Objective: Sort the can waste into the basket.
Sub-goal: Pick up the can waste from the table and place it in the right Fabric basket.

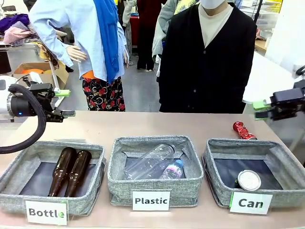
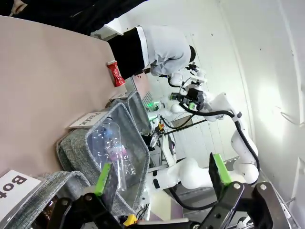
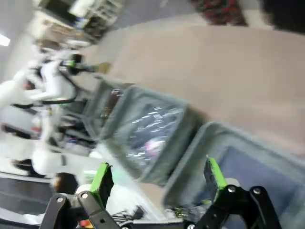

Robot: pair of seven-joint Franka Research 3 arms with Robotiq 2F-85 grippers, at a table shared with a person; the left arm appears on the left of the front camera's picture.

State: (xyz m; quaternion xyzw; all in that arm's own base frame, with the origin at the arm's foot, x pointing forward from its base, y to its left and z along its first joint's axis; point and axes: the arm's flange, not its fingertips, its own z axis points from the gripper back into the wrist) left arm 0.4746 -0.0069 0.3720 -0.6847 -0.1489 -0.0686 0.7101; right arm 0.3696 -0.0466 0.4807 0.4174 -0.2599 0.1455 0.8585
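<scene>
Front view: crushed red can (image 1: 244, 130) lies on the surface (image 1: 143, 124) just behind the Can basket (image 1: 217, 191), with the dark can (image 1: 249, 180) inside. Right gripper (image 1: 261, 109) hovers near, fingers apart and empty, and the left gripper (image 1: 64, 103) is likewise. The dented, shiny metal could slip or roll. The basket's far wall crowds the approach, and the Plastic basket (image 1: 119, 191) sits alongside.

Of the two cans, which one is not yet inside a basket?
The crushed red can: it lies on the bare table behind the basket labelled "Can", while the dark can with the silver top already sits inside that basket.
</scene>
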